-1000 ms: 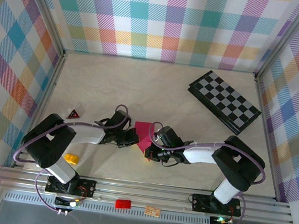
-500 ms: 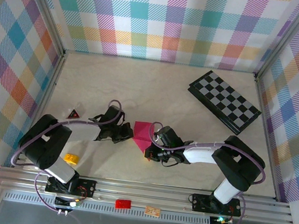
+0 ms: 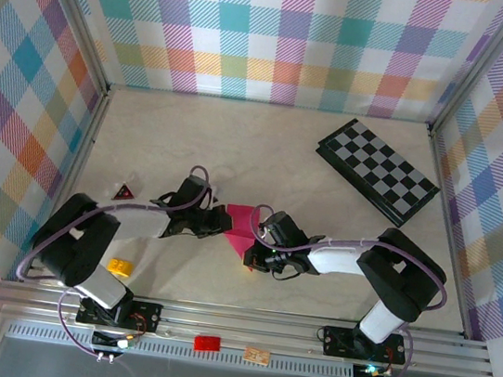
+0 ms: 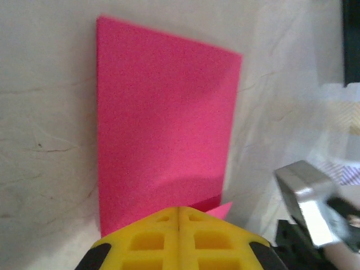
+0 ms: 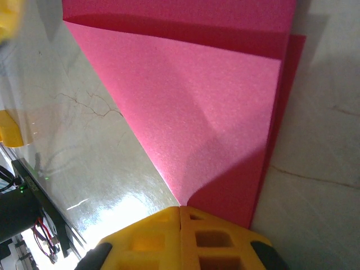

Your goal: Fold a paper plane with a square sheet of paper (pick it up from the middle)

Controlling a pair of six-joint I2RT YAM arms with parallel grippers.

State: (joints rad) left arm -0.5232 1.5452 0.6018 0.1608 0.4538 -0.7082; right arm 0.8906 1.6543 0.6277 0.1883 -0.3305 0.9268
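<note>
Square sheet of paper [image 3: 242, 228]: it is lying on the worktop [image 3: 238, 149] between the two claws, near the front and about midway across. It is already partly folded. In the right wrist view [image 5: 214, 112] a lighter slanting flap is sitting over a darker layer. In the left wrist view [image 4: 163, 112] it is showing as a flat magenta panel.

Left claw [image 3: 224, 223]: it is reaching in from the left, hovering just above the sheet's left side. In its own camera [image 4: 179, 212] the yellow fingers are pressing together with no gap, right at the sheet's near edge. I cannot tell whether paper is caught between them.

Right claw [image 3: 249, 256]: it is resting at the sheet's near corner. In its own view [image 5: 180, 212] the fingers are closing flush against each other where the fold lines are meeting. I cannot tell whether they are pinching any paper.

Checkerboard [image 3: 378, 170]: it is lying far right, well apart.

Dark-red triangular block [image 3: 122, 193]: it is sitting behind the left arm.

Yellow block [image 3: 120, 267]: it is sitting near the left arm's base.
</note>
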